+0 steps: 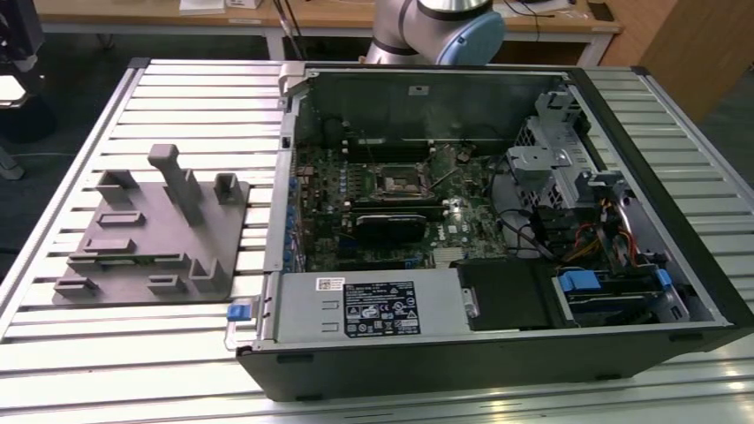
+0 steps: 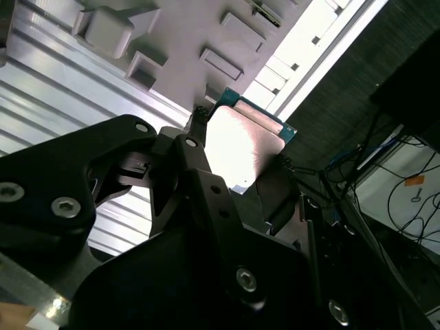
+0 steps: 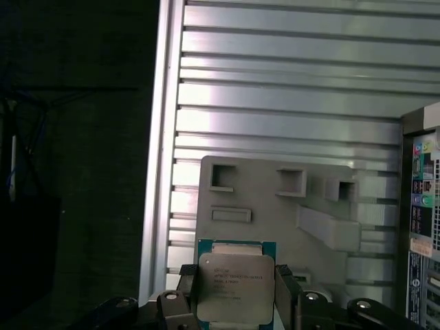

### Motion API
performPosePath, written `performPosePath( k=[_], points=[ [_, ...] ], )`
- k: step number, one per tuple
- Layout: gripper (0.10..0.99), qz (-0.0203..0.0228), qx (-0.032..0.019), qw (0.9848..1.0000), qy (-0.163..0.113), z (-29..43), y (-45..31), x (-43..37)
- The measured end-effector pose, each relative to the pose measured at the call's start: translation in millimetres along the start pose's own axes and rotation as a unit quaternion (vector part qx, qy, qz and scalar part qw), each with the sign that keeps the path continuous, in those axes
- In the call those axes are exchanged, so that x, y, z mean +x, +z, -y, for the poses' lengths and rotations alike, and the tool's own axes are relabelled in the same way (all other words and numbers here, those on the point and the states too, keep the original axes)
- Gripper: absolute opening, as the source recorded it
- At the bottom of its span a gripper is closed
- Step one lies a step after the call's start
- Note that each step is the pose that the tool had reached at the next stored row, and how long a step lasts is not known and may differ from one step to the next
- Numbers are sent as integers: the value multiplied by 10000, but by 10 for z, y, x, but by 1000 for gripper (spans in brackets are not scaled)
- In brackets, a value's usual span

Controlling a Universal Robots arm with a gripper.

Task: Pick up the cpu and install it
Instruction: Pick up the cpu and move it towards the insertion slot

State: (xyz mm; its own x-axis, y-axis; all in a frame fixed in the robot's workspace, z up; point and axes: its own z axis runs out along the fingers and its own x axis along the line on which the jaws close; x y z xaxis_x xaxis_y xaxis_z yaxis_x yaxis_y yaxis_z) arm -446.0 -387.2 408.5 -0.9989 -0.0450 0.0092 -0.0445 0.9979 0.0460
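Observation:
In both wrist views my gripper (image 3: 235,276) is shut on the cpu (image 3: 236,287), a flat square chip with a silvery top and a thin green edge. One black finger presses on each of two opposite sides. The chip hangs well above the slatted table, over the grey plastic fixture (image 3: 275,206). In the second wrist view the cpu (image 2: 240,148) shines bright between the fingers (image 2: 198,120). The black square-framed socket (image 1: 398,183) sits in the middle of the motherboard inside the open computer case (image 1: 495,353). The arm's base (image 1: 436,26) stands behind the case.
The grey fixture (image 1: 154,230) with upright blocks lies on the slatted aluminium table (image 1: 71,389) at the exterior view's left of the case. Cables, drive cages and a grey power supply (image 1: 377,305) crowd the case around the motherboard. A dark floor lies beyond the table edge.

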Motion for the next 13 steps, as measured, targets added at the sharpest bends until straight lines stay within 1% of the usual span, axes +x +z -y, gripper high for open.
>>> performPosePath(
  k=[8, 13],
  points=[
    [541, 1, 1, 10000, 0, -11, -109, 1],
    [541, 1, 1, 10000, 0, -12, -122, 0]
  ],
)
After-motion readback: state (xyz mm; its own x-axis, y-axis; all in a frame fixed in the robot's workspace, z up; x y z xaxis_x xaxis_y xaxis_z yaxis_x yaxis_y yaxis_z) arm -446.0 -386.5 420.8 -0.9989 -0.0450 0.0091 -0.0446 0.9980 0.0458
